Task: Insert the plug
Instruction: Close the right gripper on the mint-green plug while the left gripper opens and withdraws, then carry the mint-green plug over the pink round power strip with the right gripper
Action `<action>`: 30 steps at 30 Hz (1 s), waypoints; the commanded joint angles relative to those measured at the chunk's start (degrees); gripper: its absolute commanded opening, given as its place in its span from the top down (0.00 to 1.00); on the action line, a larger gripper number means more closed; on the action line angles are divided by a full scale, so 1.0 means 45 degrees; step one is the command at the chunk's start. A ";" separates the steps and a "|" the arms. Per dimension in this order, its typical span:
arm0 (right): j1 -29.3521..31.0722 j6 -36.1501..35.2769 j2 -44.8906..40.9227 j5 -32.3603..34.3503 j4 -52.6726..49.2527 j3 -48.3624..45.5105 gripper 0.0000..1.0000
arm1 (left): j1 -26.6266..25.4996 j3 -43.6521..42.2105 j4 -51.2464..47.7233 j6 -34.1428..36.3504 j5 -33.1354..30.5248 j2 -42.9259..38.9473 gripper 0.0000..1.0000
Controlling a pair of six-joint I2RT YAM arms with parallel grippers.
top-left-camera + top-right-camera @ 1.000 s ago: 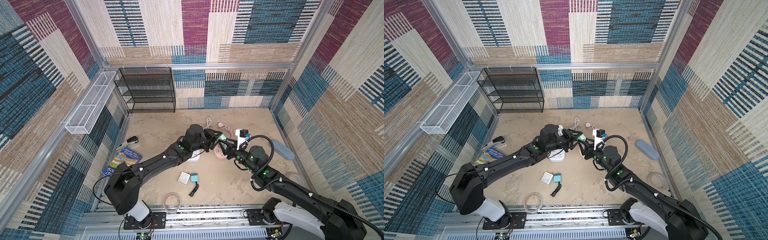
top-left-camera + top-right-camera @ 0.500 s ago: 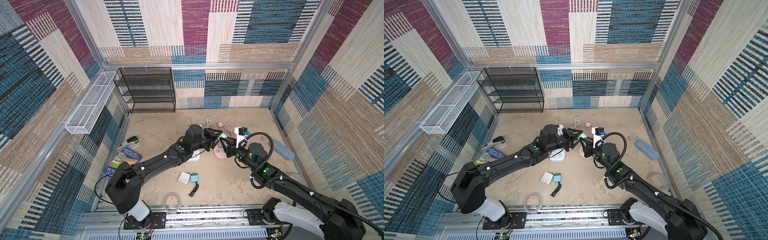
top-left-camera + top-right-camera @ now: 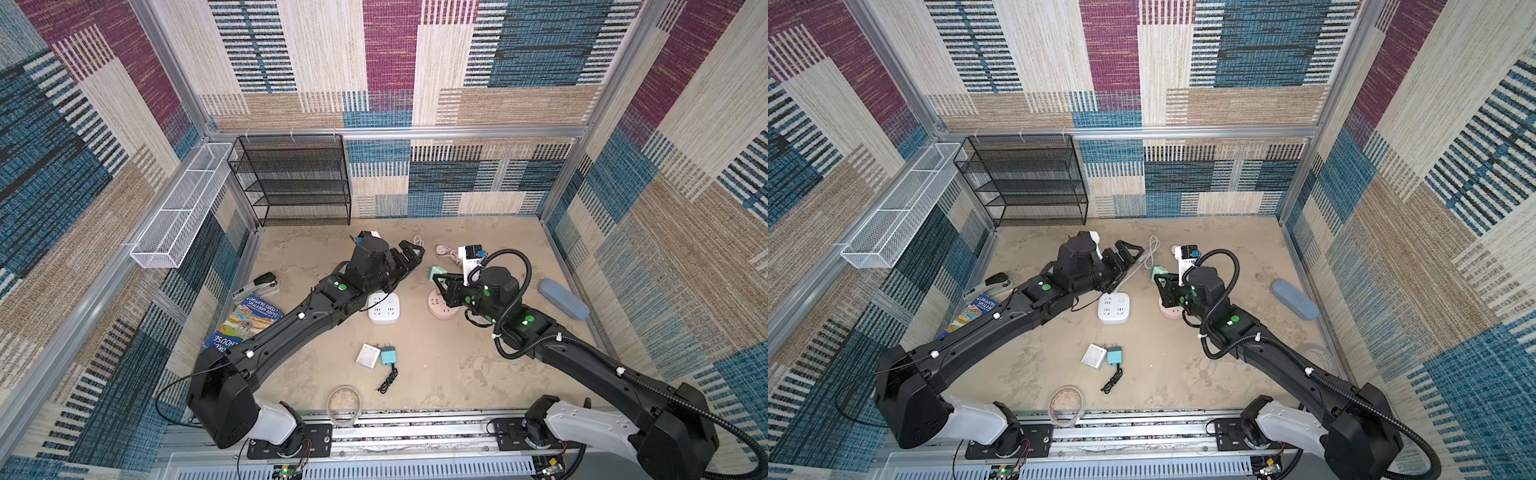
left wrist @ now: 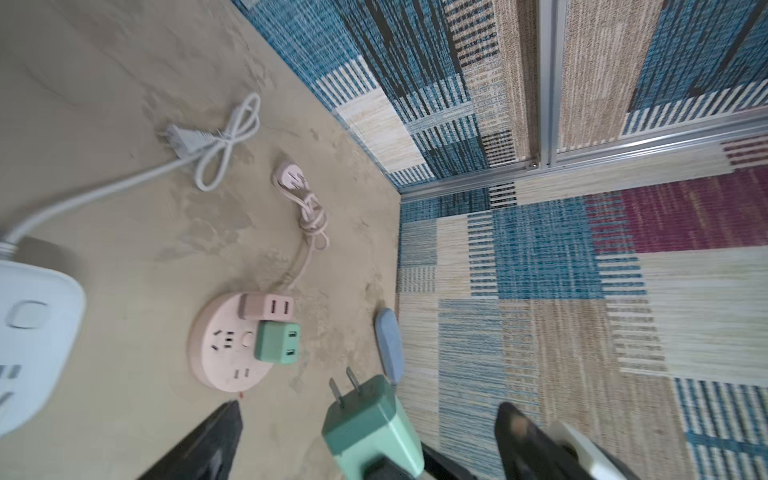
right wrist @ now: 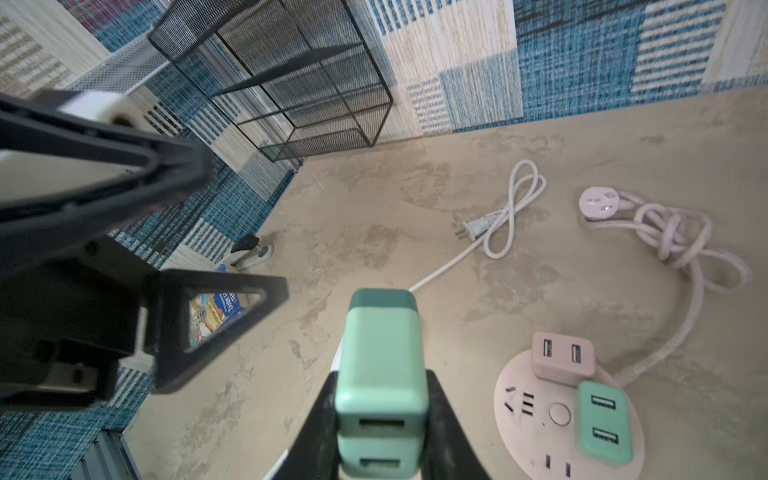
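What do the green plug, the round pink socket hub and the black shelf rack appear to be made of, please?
The green plug: likely moulded plastic, smooth satin shell with rounded edges. The round pink socket hub: probably matte plastic, one even colour, dull sheen. The black shelf rack: seemingly painted metal, thin wire frame with fine see-through mesh.

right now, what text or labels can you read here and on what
"HOUSE": cover of the blue book, partly hidden; its other lines are too blurred to read.
green plug, pink power strip, white power strip: no readable text.
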 commanded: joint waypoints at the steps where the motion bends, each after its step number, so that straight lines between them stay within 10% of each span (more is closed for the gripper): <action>1: 0.0005 0.0159 0.0369 -0.0226 -0.1932 0.0820 1.00 | 0.0023 -0.0166 -0.1781 0.3443 -0.1998 -0.0793 0.00; 10: -0.1012 -0.0894 0.1464 -0.1623 -0.5433 0.3854 1.00 | 0.0018 -0.0757 -0.5091 0.8150 -0.3981 -0.2416 0.00; 30: -0.1157 -0.1415 0.5014 -0.1850 -1.1415 0.8483 1.00 | 0.0060 -0.3400 -0.5185 0.8430 -0.4452 -0.4331 0.00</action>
